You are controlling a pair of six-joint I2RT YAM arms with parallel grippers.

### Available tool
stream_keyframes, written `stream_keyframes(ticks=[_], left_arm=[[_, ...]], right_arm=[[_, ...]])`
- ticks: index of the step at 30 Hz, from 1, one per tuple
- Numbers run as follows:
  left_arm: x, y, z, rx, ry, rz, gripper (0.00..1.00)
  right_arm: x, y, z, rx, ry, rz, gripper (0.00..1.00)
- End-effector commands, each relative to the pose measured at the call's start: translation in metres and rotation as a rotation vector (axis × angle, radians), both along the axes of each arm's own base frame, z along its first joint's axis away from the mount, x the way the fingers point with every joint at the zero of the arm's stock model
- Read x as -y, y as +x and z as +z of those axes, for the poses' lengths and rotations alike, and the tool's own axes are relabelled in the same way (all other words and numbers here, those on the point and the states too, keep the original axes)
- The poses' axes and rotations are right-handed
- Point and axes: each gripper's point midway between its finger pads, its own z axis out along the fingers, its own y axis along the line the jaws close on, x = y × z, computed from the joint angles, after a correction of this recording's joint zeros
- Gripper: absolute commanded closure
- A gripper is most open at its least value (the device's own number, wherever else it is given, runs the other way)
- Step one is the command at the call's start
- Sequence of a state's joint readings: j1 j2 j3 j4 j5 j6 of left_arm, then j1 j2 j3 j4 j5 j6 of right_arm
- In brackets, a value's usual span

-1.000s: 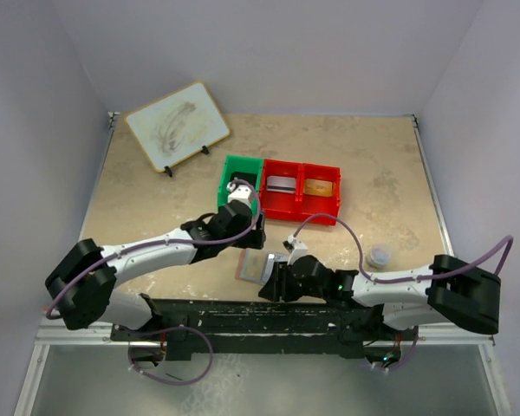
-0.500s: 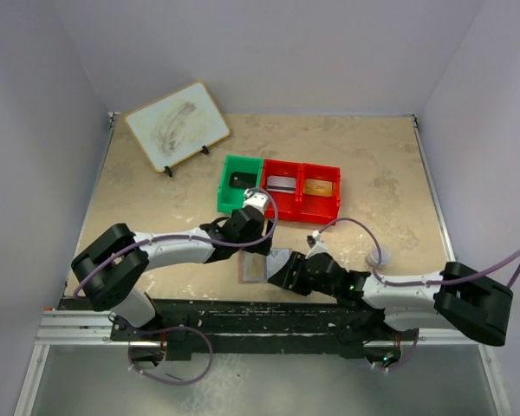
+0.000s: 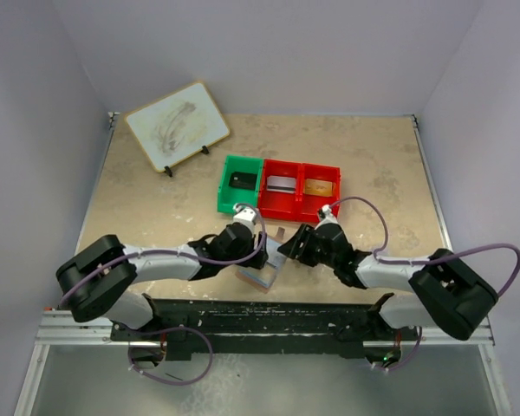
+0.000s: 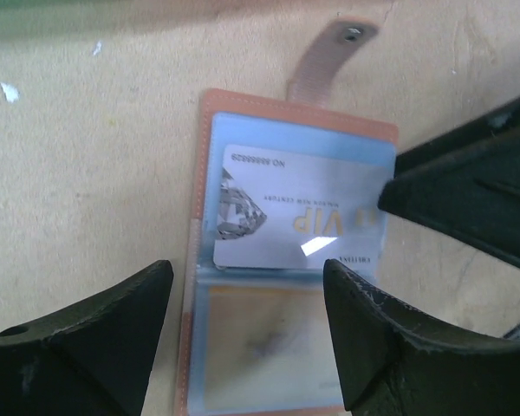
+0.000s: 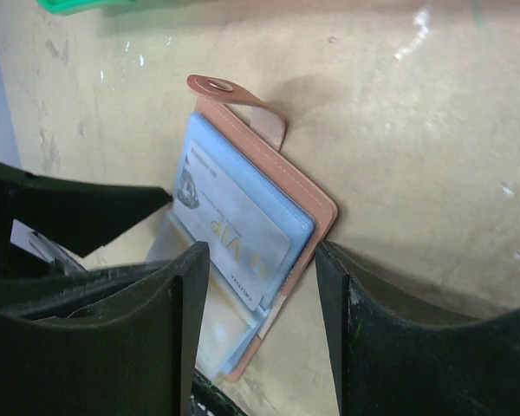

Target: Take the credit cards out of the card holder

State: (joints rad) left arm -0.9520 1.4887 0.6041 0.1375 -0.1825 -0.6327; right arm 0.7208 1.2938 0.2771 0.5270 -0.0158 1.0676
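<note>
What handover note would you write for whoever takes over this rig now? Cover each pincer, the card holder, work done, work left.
Left pincer: open, hovering over the card holder, holding nothing.
Right pincer: jaws astride the holder's edge; grip unclear.
Card holder: lying open on the table between both arms, strap unfastened.
Done: holder opened.
Left to do: pull the VIP card from its pocket; the other panel's contents are unclear.
</note>
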Motion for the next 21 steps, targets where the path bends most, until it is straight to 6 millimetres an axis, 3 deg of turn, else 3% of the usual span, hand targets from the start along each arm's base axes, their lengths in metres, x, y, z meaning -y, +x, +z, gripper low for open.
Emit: stream_keyframes(ticks=[1, 6, 14, 17, 21], left_arm=[[0.0, -0.025, 0.003, -0.049, -0.123, 0.033, 0.32], [0.015, -0.056, 0.004, -0.066, -0.171, -0.001, 0.32], [0.044, -0.084, 0.019, -0.052, -0.259, 0.005, 0.33], [0.056, -0.087, 0.023, -0.057, -0.274, -0.015, 0.33], [0.06, -0.086, 0.028, -0.042, -0.269, -0.018, 0.33]], right_arm=[[0.0, -0.008, -0.024, -0.049, -0.099, 0.098, 0.44], [-0.018, 0.003, -0.019, 0.013, -0.12, 0.201, 0.45], [-0.05, 0.005, -0.013, 0.04, -0.112, 0.386, 0.46], [-0.062, 0.005, -0.013, 0.049, -0.102, 0.458, 0.47], [-0.063, 0.008, 0.0, 0.091, -0.102, 0.466, 0.47]])
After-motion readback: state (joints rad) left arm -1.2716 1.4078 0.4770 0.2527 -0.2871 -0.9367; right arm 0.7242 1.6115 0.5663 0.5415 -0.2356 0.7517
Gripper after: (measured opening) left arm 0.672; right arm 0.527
